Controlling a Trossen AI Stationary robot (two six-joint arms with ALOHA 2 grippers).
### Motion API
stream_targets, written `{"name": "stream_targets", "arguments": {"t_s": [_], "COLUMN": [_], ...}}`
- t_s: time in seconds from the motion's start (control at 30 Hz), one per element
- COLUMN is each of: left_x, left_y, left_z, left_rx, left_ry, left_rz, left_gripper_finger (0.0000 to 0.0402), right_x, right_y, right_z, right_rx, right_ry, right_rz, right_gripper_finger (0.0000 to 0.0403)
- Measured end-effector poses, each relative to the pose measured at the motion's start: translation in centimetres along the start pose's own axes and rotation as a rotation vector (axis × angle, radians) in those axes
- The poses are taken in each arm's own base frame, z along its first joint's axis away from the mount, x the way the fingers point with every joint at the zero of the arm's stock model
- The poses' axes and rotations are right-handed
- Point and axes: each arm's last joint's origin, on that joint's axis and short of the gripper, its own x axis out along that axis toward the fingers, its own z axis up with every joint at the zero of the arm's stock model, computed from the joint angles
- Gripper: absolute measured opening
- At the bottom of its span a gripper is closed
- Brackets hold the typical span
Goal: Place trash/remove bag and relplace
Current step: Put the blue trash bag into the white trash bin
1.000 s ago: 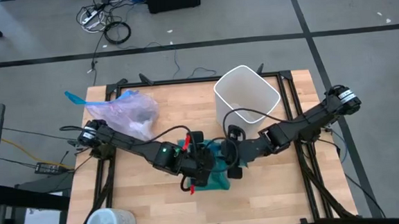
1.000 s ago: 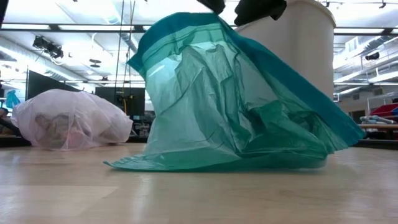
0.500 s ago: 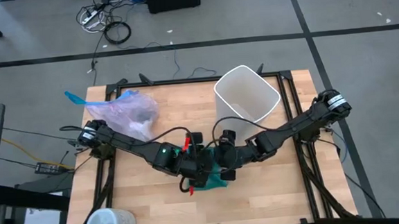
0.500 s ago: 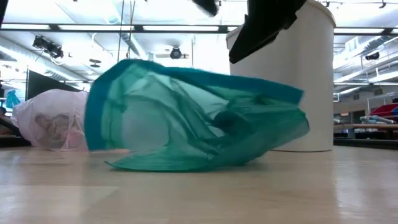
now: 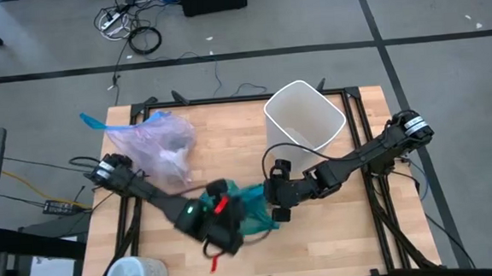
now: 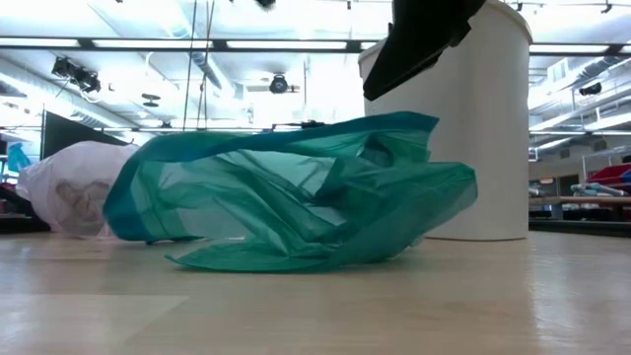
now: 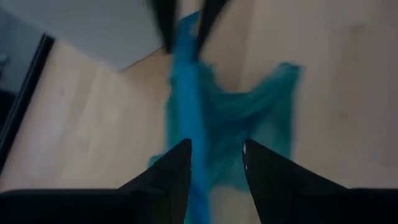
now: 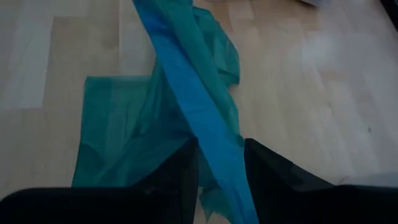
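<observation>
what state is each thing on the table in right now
teal bag: empty, crumpled on the table, blue rim band loose below both end effectors
left end effector: part open above the teal bag's band
right end effector: part open above the same band
white bin: upright, unlined
pink-lavender bag: full, lying on the table

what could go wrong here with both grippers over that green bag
1. The green bag lies crumpled on the table, its blue band loose below the left gripper and right gripper. Gripping it and pulling apart may tear the thin film or slip it free.
2. The mouth looks collapsed, so it may not spread over the white bin.
3. The bin stands close beside the right arm and might get knocked.
</observation>
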Motion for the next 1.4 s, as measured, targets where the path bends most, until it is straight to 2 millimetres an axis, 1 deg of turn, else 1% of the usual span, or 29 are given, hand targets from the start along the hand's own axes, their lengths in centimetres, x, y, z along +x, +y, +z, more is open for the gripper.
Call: {"name": "stream_targets", "arguments": {"t_s": [0.13, 0.2, 0.23, 0.33, 0.53, 0.6, 0.67, 0.8, 0.87, 1.0, 1.2, 1.3, 1.4], "left_x": [-2.6, -3.5, -3.5, -2.2, 2.2, 3.2, 3.8, 4.3, 4.5, 5.3, 5.8, 6.0, 6.8], "left_y": [-3.1, -4.3, -4.7, -5.5, -7.1, -7.3, -7.1, -6.3, -5.8, -5.9, -6.1, -5.9, -5.8], "left_z": [-1.9, -3.0, -3.4, -4.7, -6.6, -7.2, -7.9, -9.1, -9.6, -10.0, -9.7, -9.5, -9.6], "left_rx": [0.057, 0.052, 0.045, 0.006, -0.031, -0.064, -0.102, -0.159, -0.152, -0.158, -0.180, -0.178, -0.172], "left_ry": [-0.075, -0.142, -0.175, -0.207, -0.099, -0.083, -0.066, -0.076, -0.070, -0.069, -0.095, -0.107, -0.108], "left_rz": [-0.049, -0.006, 0.033, 0.113, 0.155, 0.179, 0.214, 0.306, 0.342, 0.333, 0.308, 0.322, 0.343], "left_gripper_finger": [0.0152, 0.0152, 0.0152, 0.0152, 0.0152, 0.0152, 0.0152, 0.0152, 0.0152, 0.0152, 0.0152, 0.0152, 0.0152], "right_x": [0.0, 0.0, 0.0, 0.1, 0.1, 0.1, 0.1, 0.1, 0.1, 0.0, 0.0, 0.0, 0.0], "right_y": [0.0, 0.0, 0.0, 0.0, -0.1, 0.0, -0.1, 0.1, 0.2, 0.3, 0.3, 0.3, 0.3], "right_z": [0.0, 0.0, 0.1, 0.1, 0.2, 0.2, 0.1, 0.0, 0.0, 0.0, 0.0, 0.0, 0.0], "right_rx": [0.000, 0.002, 0.003, 0.009, 0.012, 0.012, 0.014, 0.035, 0.037, 0.035, 0.035, 0.034, 0.034], "right_ry": [0.001, -0.001, -0.004, -0.011, -0.012, -0.011, -0.008, -0.004, -0.004, -0.004, -0.003, -0.003, -0.002], "right_rz": [0.009, 0.009, 0.010, 0.011, 0.009, 0.009, 0.009, 0.011, 0.012, 0.017, 0.018, 0.021, 0.021], "right_gripper_finger": [0.0116, 0.0116, 0.0115, 0.0115, 0.0114, 0.0114, 0.0114, 0.0113, 0.0112, 0.0112, 0.0112, 0.0112, 0.0112]}}
